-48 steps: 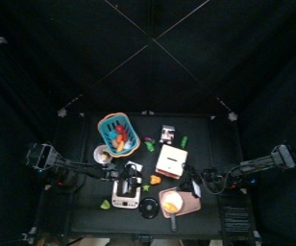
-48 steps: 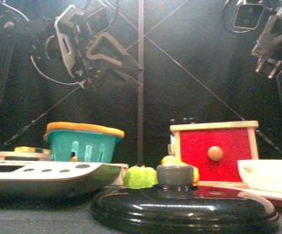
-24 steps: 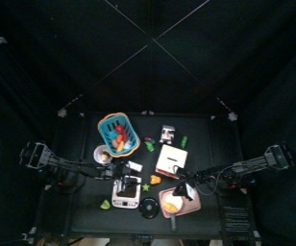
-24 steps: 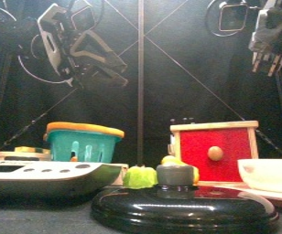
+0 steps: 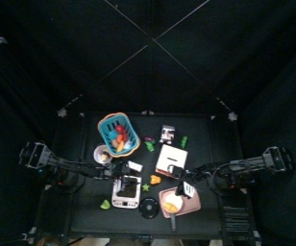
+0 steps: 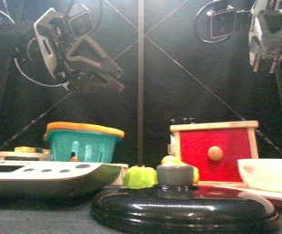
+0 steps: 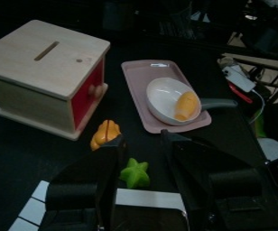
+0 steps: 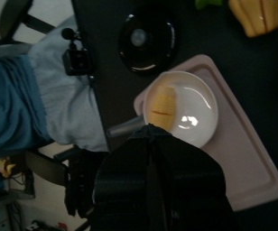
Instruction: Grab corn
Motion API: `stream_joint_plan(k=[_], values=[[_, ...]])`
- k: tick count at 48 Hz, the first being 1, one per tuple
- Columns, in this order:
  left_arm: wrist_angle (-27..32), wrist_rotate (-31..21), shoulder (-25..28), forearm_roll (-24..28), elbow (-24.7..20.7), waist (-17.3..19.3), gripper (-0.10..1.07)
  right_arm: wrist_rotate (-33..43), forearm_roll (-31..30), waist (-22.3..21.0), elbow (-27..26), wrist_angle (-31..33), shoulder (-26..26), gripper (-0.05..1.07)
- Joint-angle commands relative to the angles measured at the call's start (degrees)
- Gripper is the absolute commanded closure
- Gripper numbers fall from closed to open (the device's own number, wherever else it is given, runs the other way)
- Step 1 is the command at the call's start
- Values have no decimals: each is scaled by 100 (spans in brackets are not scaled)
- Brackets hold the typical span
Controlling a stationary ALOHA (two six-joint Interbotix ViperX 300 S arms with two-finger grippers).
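The corn (image 8: 163,103) lay in a pale round dish (image 8: 192,122) that sat on a pinkish tray (image 8: 244,158), near the front of the tabletop (image 5: 89,135). In the right wrist view the right end effector (image 8: 153,155) hung above it, its jaws nearly closed with nothing between them; the corn showed just beyond their tips, on the side of the dish nearest the black round lid (image 8: 146,36). A yellow piece (image 8: 257,15) lay farther off past the tray, and beyond the table's edge a person's clothes (image 8: 39,95) showed.

In the left wrist view the left end effector (image 7: 139,170) stood open and empty, the jaws well apart. The corn (image 7: 188,107) lay ahead of it and off toward its right jaw, apart from both jaws. Nearer, between the jaw tips, lay a small yellow-green piece (image 7: 133,169), and just beyond that a small orange wedge (image 7: 104,135) beside the wooden box (image 7: 51,72) with its red face.

From the front, both end effectors hung high above the things, the left end effector (image 6: 71,57) above a teal basket (image 6: 81,143), the right end effector (image 6: 268,41) above the dish (image 6: 268,174). From above, the corn (image 5: 173,203) sat between the two arms.
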Motion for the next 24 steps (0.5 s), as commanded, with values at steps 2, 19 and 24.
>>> stream_joint_plan(k=[2, 19, 24], values=[[-53, 9, -88, -26, -62, 0, 20, 747, -896, -26, -334, 527, -44, 67], [-62, 0, -422, -35, 202, -9, 20, 2646, -2795, 1257, -141, -141, -35, 67], [-62, 9, -589, -44, 325, -44, 20, 3076, -3173, 1696, -9, -888, 62, 66]])
